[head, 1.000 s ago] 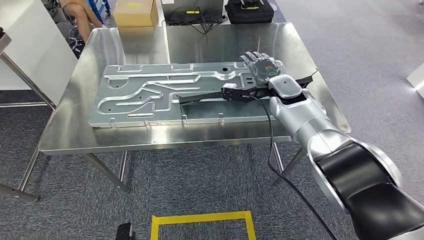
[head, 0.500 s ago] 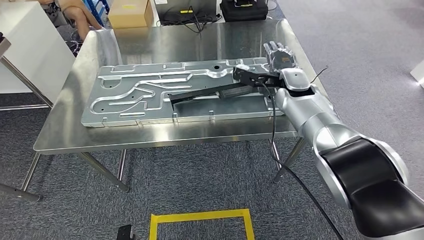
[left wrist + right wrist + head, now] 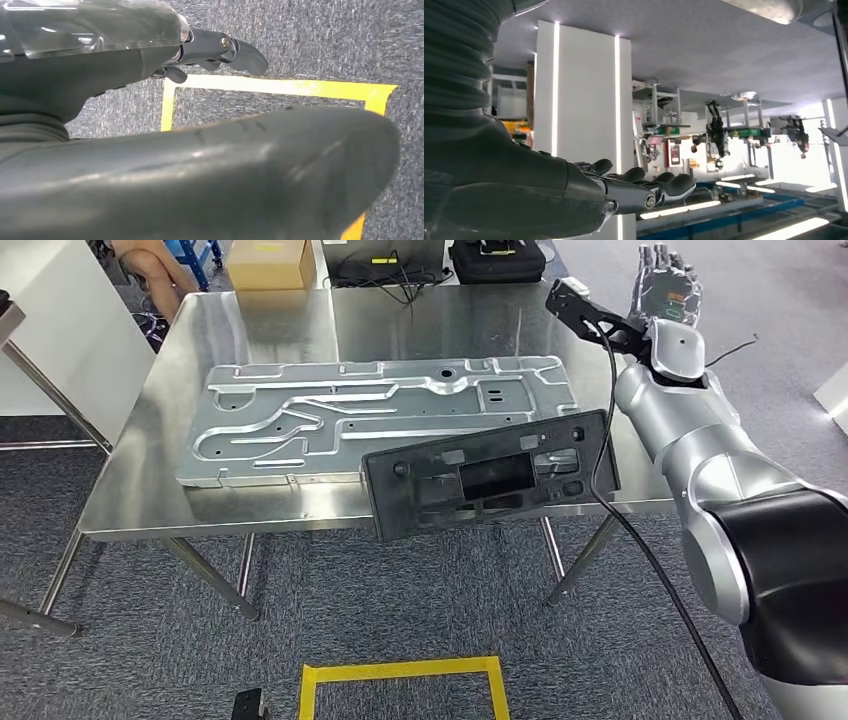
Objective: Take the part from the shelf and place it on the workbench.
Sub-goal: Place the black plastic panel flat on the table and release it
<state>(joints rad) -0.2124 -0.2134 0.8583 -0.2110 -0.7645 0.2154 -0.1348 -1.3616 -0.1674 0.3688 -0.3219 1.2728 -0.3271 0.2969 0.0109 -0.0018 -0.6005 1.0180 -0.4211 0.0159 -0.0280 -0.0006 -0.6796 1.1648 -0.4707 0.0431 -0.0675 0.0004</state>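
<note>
The black part [image 3: 490, 485], a flat rectangular plastic panel with cut-outs, shows its broad face at the front edge of the steel workbench [image 3: 260, 325]. It overlaps that edge and the large silver stamped plate [image 3: 380, 420]; I cannot tell how it is supported. My right hand [image 3: 665, 290] is raised well above and to the right of it, fingers stretched out and holding nothing; the right wrist view shows the same outstretched fingers [image 3: 644, 192]. My left hand [image 3: 210, 50] hangs over the carpet, its fingers loosely extended with nothing in them.
A cardboard box [image 3: 268, 262] and black cases [image 3: 497, 260] stand at the bench's far edge. A person [image 3: 150, 265] is at the far left corner. A white panel [image 3: 50, 330] stands to the left. A yellow taped square [image 3: 405, 680] marks the carpet in front.
My right hand has let go of the black part and risen up and to the right. The part, standing on its edge over the plate before, now faces me at the bench's front edge.
</note>
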